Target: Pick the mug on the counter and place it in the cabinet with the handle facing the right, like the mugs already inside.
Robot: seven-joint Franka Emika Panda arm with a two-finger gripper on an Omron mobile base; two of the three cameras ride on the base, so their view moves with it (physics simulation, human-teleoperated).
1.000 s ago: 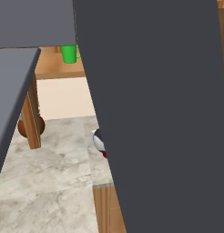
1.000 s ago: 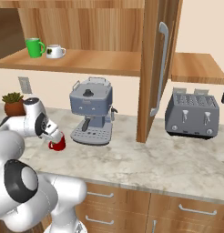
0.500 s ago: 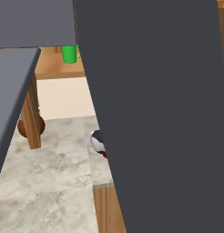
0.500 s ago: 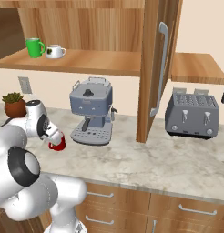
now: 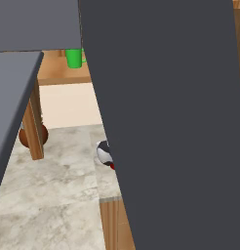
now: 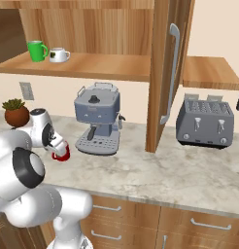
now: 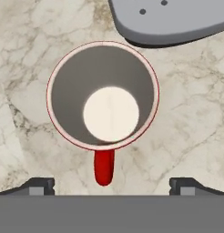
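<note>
Mug (image 7: 103, 94) sits upright on the counter (image 6: 189, 170), just beside the front left of the coffee machine base (image 6: 96, 145). In the hand view we look straight down its bore, red handle (image 7: 104, 167) pointing toward the bottom of that view, midway between the two fingertips.

Claw (image 7: 112, 185) is spread wide, nothing in it; the tips (image 7: 38, 185) stand far apart at either side of the handle and touch nothing. It hangs directly above the mug, wrist pointing down. My read: lined up for a top-down pick, handle centred so its heading is known when it goes on the shelf.

In the left base view only a red sliver (image 5: 112, 166) shows behind the dark panel.

Cabinet door (image 6: 166, 73) stands open. Green cup (image 6: 37, 50) and white cup (image 6: 59, 55) sit on the cabinet shelf (image 6: 107, 65); space to their right looks free for placing.

Risk: machine base close to the rim, little finger room that side.
</note>
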